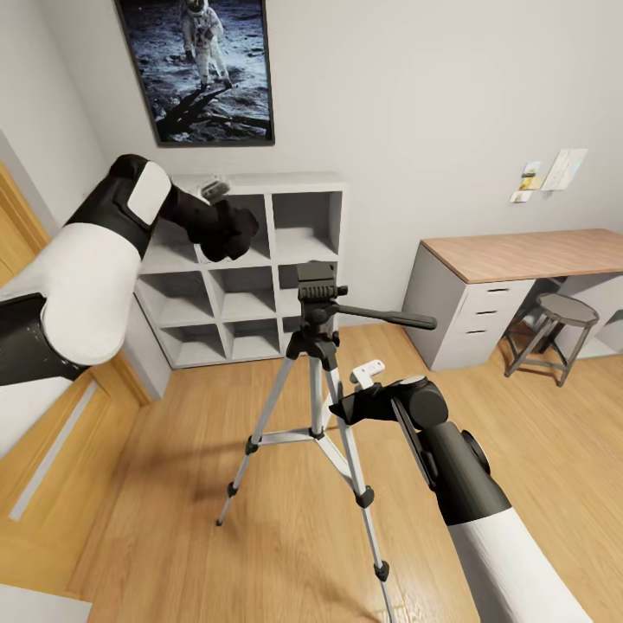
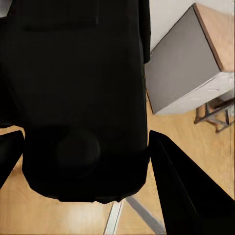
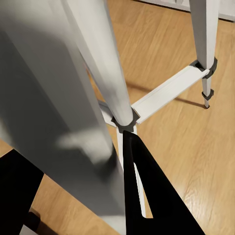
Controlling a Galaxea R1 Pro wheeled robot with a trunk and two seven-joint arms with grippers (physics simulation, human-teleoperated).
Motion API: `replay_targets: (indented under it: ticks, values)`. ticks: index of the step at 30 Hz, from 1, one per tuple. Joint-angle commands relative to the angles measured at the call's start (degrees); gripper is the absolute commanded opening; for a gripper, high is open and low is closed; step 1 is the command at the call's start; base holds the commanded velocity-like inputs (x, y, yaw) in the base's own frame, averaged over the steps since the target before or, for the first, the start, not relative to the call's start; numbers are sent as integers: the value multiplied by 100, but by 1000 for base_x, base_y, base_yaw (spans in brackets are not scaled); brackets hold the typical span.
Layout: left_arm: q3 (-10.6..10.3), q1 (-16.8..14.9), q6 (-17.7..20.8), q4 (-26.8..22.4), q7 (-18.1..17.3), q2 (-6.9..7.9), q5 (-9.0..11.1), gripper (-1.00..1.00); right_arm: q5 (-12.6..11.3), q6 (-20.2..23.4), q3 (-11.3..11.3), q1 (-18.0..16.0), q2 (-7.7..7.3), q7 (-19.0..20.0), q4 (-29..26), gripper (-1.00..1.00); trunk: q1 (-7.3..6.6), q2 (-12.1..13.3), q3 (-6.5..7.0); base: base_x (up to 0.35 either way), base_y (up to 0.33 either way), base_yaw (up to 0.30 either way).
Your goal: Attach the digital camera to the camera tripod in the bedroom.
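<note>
Camera tripod (image 1: 317,407) planted on the light wood floor (image 1: 208,536) of the bedroom, 3 silver-grey legs spread, black head uppermost, pan handle (image 1: 389,317) jutting toward the desk side. Digital camera (image 2: 83,98) raised above and to the left of the tripod head, gripped in the left gripper (image 1: 227,227); in the left wrist view, a black boxy body clamped between 2 dark fingers (image 2: 186,191), floor and a tripod leg beneath. Right gripper (image 1: 350,407) pressed in at a tripod leg below the head; in the right wrist view, a pale leg (image 3: 63,122) running between the 2 black fingers (image 3: 152,196), centre brace (image 3: 166,90) and a second leg beyond, though whether closed on the leg or merely straddling it cannot be told.

Behind the tripod, a grey cube shelf (image 1: 285,260) against the pale grey wall (image 1: 415,104), astronaut moon poster (image 1: 199,65) hung above it. At right, a wood-topped desk (image 1: 528,255) with grey drawers, a round stool (image 1: 562,324) beside it, small paper notes (image 1: 549,173) pinned to the wall above. At far left, a wooden door (image 1: 52,459).
</note>
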Motion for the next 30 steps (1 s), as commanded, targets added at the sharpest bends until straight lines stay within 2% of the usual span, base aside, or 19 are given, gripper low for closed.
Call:
replay_targets:
  ticks: [1,3,4,5,6,7,8,9,11,14,19,30]
  values:
    - [32,-29,23,12,-234,-41,174,-100,63,21,2,-4,1,50,-9,-100,4,-10,-12,0,0,0]
    - [24,-43,23,24,-503,-64,394,-100,63,26,3,-4,-4,50,-9,-100,4,-10,-12,0,0,0]
    - [9,-52,23,33,-826,-78,583,-100,63,29,5,-4,-17,50,-11,-100,4,-10,-12,0,0,0]
    - [2,-55,23,36,-1002,-82,656,-100,63,30,7,-4,-26,50,-11,-100,4,-10,-12,0,0,0]
    - [-5,-58,23,39,-1185,-85,713,-100,63,31,8,-4,-33,50,-12,-100,4,-10,-12,0,0,0]
    - [-18,-61,23,44,-1555,-86,795,-100,63,32,10,-4,-49,50,-13,-100,4,-10,-12,0,0,0]
    - [-25,-63,23,49,-1738,-86,824,-100,63,32,11,-4,-55,50,-13,-100,4,-10,-12,0,0,0]
    - [-34,-65,23,62,-2069,-83,864,-100,63,33,11,-4,-64,50,-13,-100,4,-10,-12,0,0,0]
    - [-43,-66,23,82,-2403,-81,897,-100,63,34,12,-4,-71,50,-12,-100,4,-10,-12,0,0,0]
    - [-48,-67,23,107,-2611,-83,913,-100,63,34,13,-4,-76,50,-10,-100,4,-10,-12,0,0,0]
    - [-51,-68,23,117,-2724,-93,888,-100,63,34,17,-4,-78,50,-9,-100,4,-10,-12,0,0,0]
    - [-51,-68,-151,55,-2736,-99,598,-100,63,20,20,-4,-67,50,-14,-100,4,-10,-12,0,0,0]
